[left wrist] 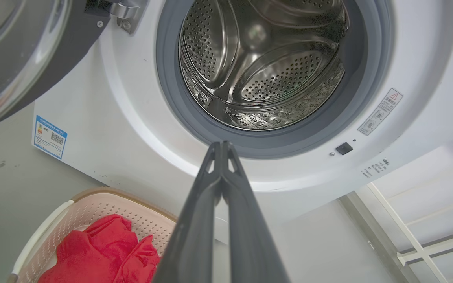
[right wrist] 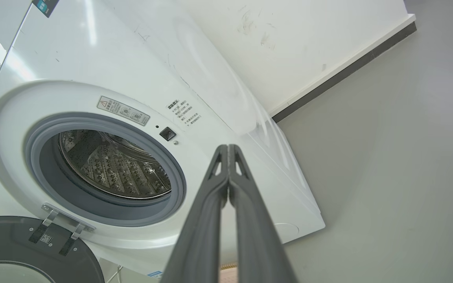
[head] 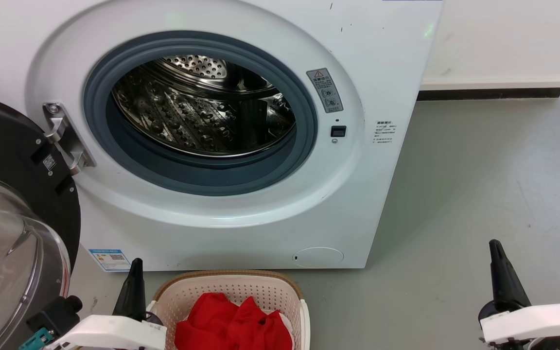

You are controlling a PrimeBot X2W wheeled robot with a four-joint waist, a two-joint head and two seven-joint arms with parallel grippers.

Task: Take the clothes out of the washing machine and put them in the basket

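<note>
The clothes [head: 234,325] lie as a crumpled red heap in the basket [head: 231,276], just to the right of the left pincer [head: 135,266] and a little lower than its tips. They are well apart from the right pincer [head: 496,247], which hangs over bare floor [head: 479,170] on the far side. The heap shows no clear long axis. Ahead of and above both pincers stands the washing machine [head: 382,58], its door [head: 12,160] swung wide to the left of the left pincer. The drum [left wrist: 266,74] shows only bare perforated steel, with no red in the part that can be seen. The left arm is clearly the nearer to the basket. Each pincer has its two fingers pressed together along their length, with nothing between them and touching nothing. By the look of it no garment is left to fetch, so the task seems finished, unless a piece hides low behind the grey seal.
</note>
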